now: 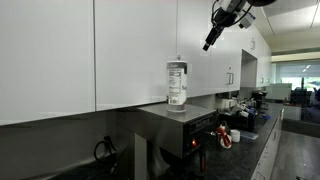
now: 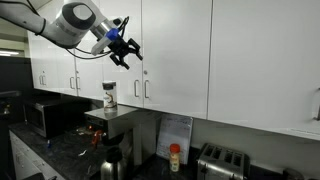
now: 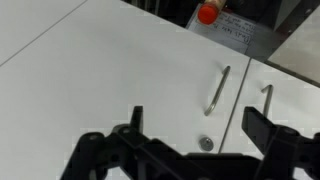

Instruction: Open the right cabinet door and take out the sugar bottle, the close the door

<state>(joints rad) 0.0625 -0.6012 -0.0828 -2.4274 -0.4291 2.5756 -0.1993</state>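
Observation:
The sugar bottle (image 1: pixel 177 83) is clear with whitish contents and a banded label. It stands upright on top of a steel machine (image 1: pixel 190 122) below the cabinets, and shows in both exterior views (image 2: pixel 110 95). The right cabinet door (image 2: pixel 176 60) is white and closed, with its bar handle (image 2: pixel 146 90) near its left edge. In the wrist view this door (image 3: pixel 100 80) and its handle (image 3: pixel 217 90) fill the picture. My gripper (image 2: pixel 122 50) hangs open and empty in front of the doors, above the bottle and apart from it; it also shows in the wrist view (image 3: pixel 200 125) and high up (image 1: pixel 212 40).
The matching door (image 2: pixel 110 40) to the left is closed too, its handle (image 2: pixel 135 88) beside the seam. On the counter stand a microwave (image 2: pixel 45 115), a yellow bottle with a red cap (image 2: pixel 175 157), a toaster (image 2: pixel 222 160) and a steel jug (image 2: pixel 110 165).

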